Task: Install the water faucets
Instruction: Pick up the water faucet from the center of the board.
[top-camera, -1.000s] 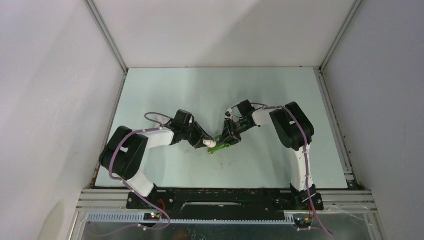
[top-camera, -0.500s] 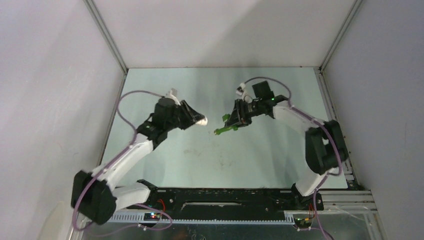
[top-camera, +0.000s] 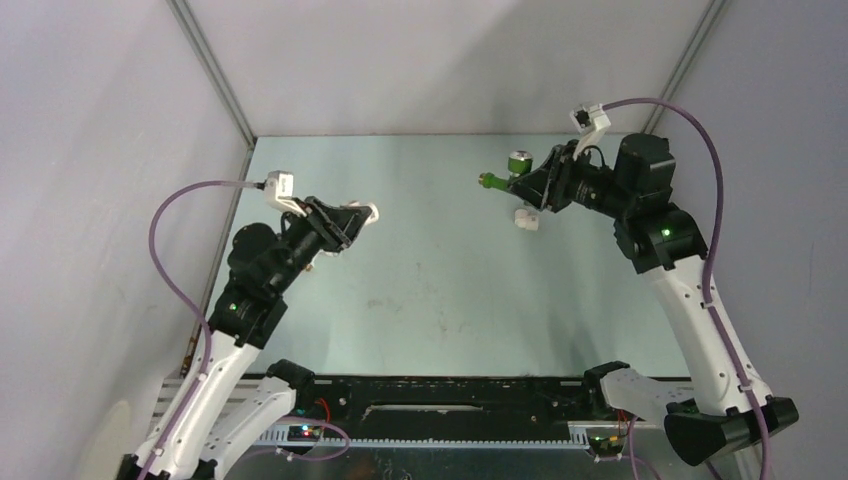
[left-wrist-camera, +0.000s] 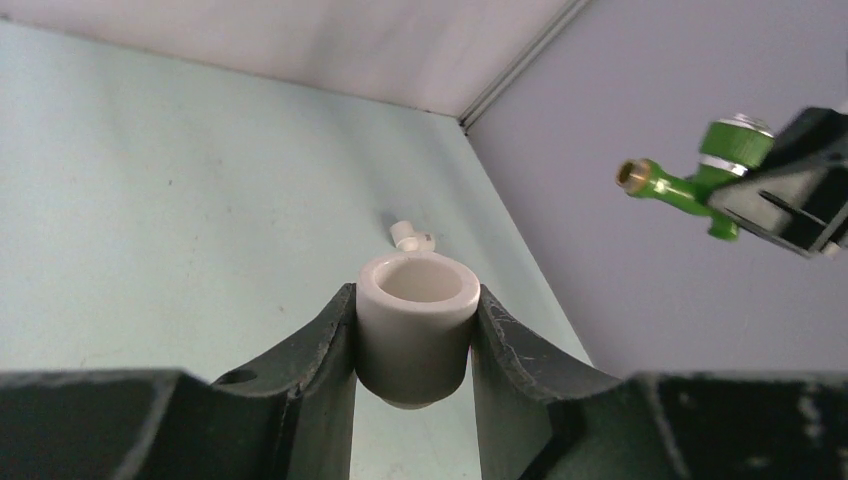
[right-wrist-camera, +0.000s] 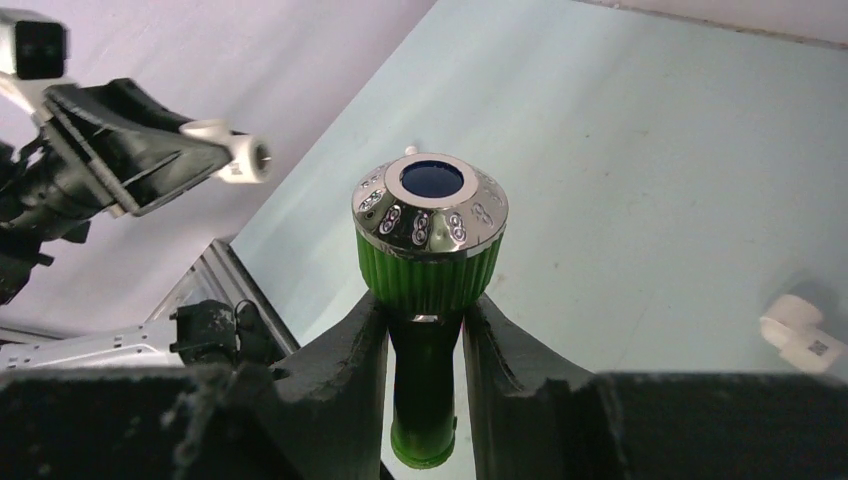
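Water faucets are not yet sitting in any socket, so I judge installation is only beginning. Left fingers (left-wrist-camera: 320, 350) are gripping a short white fitting (left-wrist-camera: 417, 325) tightly, holding it raised off the bench (top-camera: 430, 290). Between the two sets of fingers, open air is offering free room for joining. Right fingers (right-wrist-camera: 345, 360) are clamping the green faucet (right-wrist-camera: 428, 270) under its knob, stem pointing toward the left fingers. A small white part (top-camera: 527, 218) is lying beneath the right fingers; whether it is the second faucet, I cannot tell. Walls are crowding both outer sides.
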